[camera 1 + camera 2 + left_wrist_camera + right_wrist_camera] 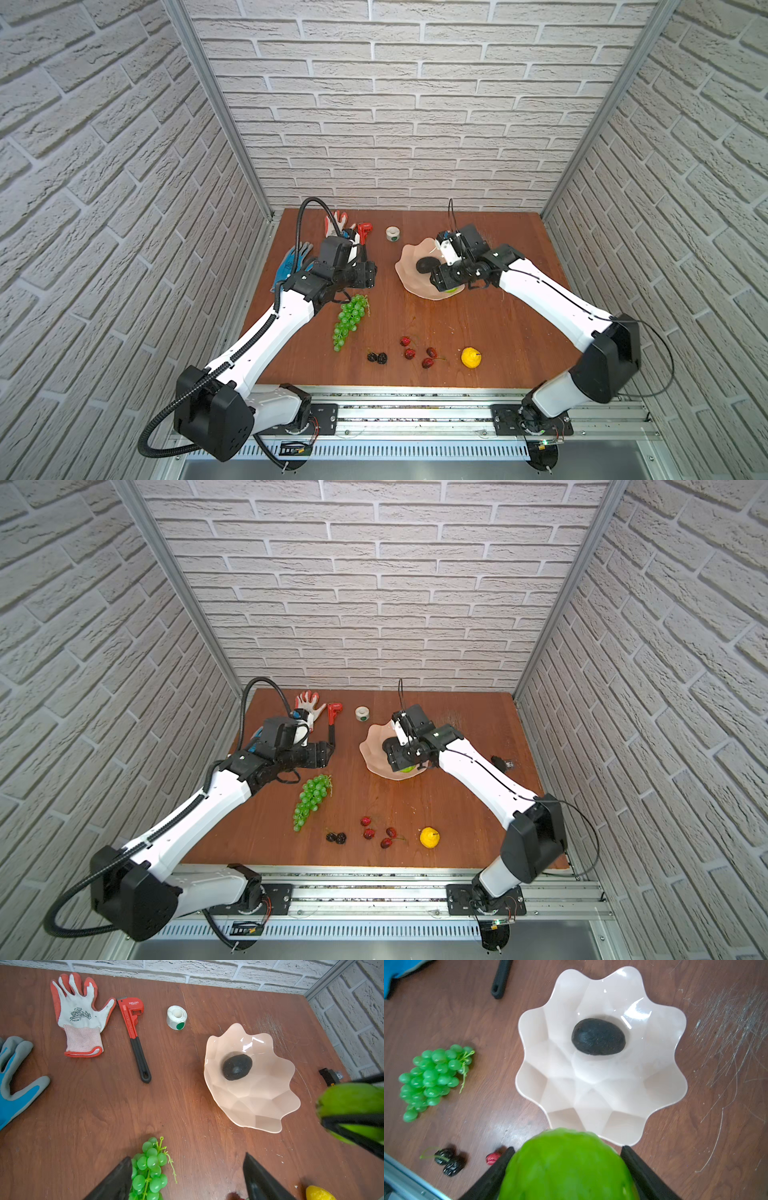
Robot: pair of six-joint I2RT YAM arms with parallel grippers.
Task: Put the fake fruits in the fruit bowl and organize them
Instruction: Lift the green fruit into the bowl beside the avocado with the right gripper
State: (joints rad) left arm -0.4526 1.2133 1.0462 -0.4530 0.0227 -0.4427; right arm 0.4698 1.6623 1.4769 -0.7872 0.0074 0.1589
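R gripper (566, 1148) clamped on bumpy green ball (566, 1174), held above near rim of fruit bowl (664, 1084). Avocado (599, 1036) already inside. Step in hand, by my read: ball drop-in. Next you'd carry it over bare bowl floor beside avocado, lower, let go. L gripper (187, 1157) jaws wide, empty, just beside grape bunch (148, 1167). Lemon (471, 357) and red berries (409, 353) on table, near edge.

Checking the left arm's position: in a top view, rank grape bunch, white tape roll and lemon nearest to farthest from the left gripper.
From the left gripper:
1. Green grape bunch, just in front.
2. White tape roll, toward the back wall.
3. Yellow lemon, front right.
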